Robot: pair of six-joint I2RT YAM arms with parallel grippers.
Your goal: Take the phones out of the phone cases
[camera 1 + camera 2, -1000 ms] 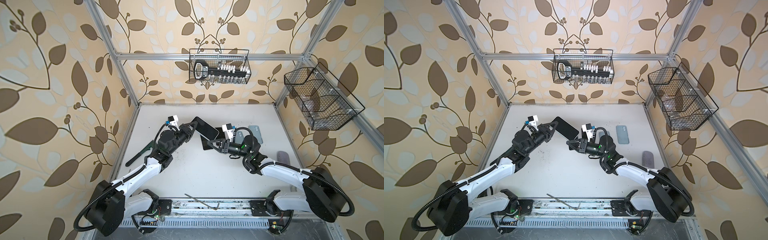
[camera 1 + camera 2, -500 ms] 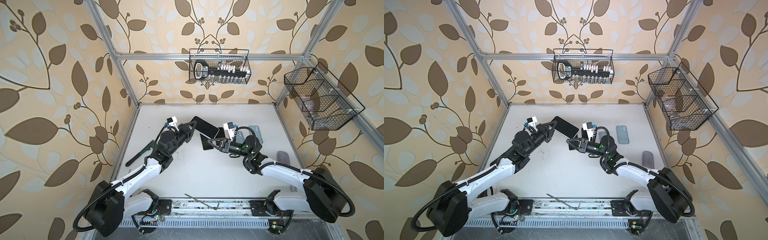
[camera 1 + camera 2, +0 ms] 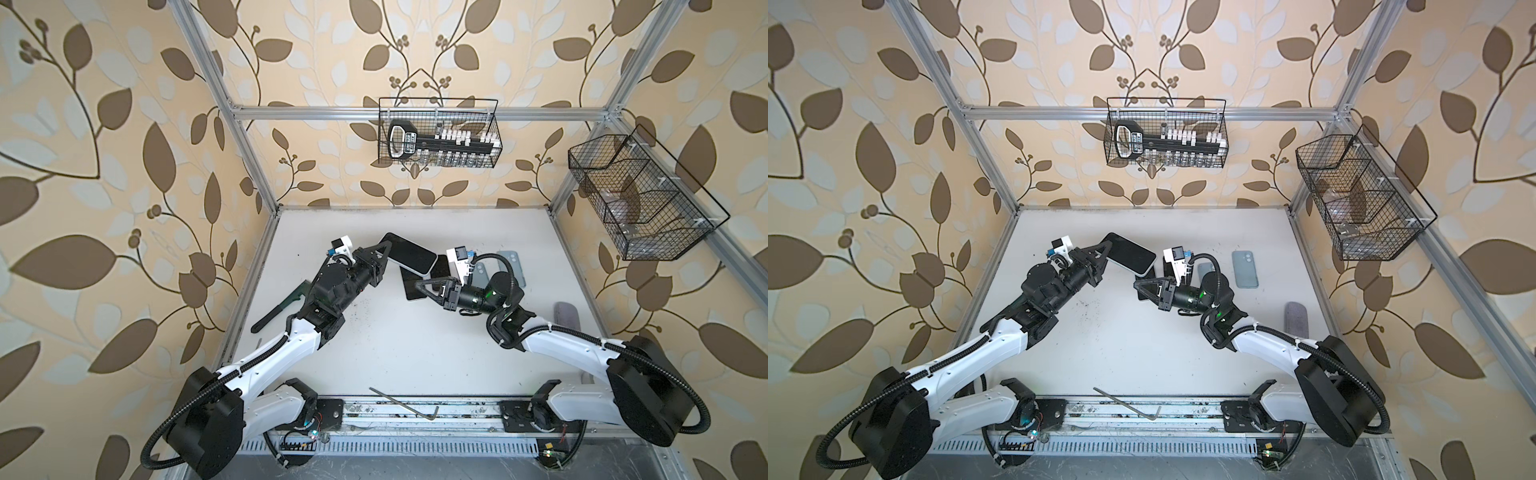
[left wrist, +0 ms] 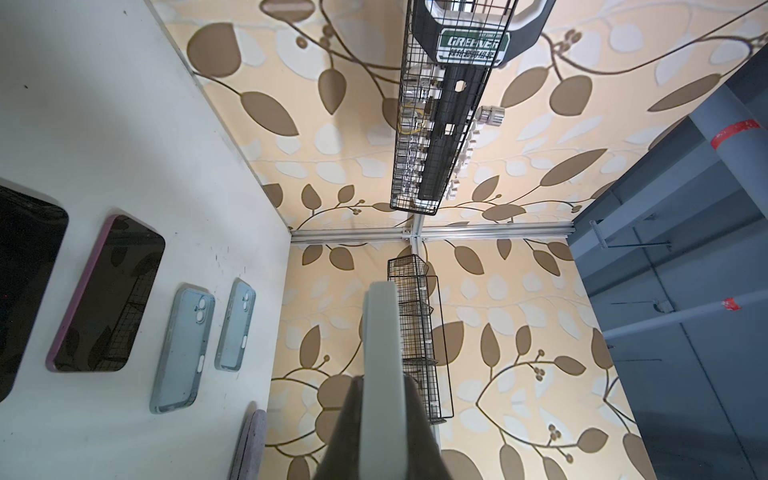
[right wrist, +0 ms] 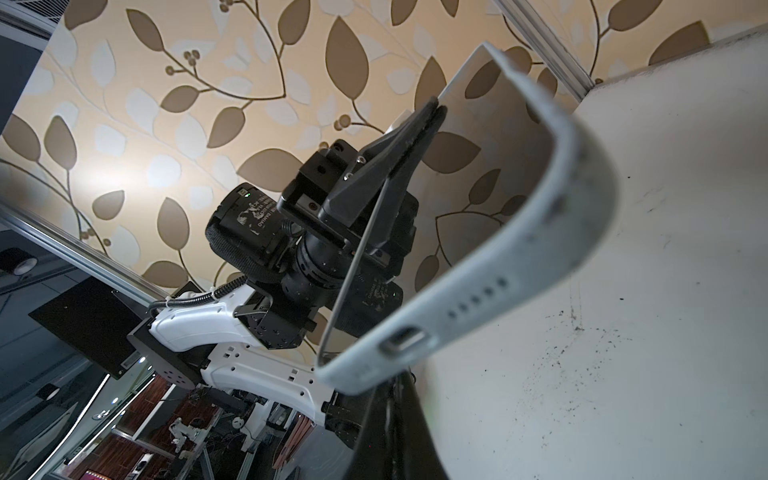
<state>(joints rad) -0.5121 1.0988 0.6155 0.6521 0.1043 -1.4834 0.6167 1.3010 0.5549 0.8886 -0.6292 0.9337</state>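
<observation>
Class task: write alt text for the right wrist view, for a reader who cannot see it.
A phone in a pale case fills the close foreground, tilted above the white table, its charging port and speaker holes facing the camera. The left gripper clamps its far edge; leaf-patterned wallpaper lies behind.

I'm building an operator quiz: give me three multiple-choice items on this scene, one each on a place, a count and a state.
1. Where is the cased phone? A held above the table; B flat on it; C in a drawer.
2. How many pale blue cases lie on the table? A one; B two; C four.
3. The left end effector is: A open; B out of view; C shut on the cased phone.
Key: A, a top view shows it raised; B, the left wrist view shows two; C, its fingers clamp the phone's edge.
</observation>
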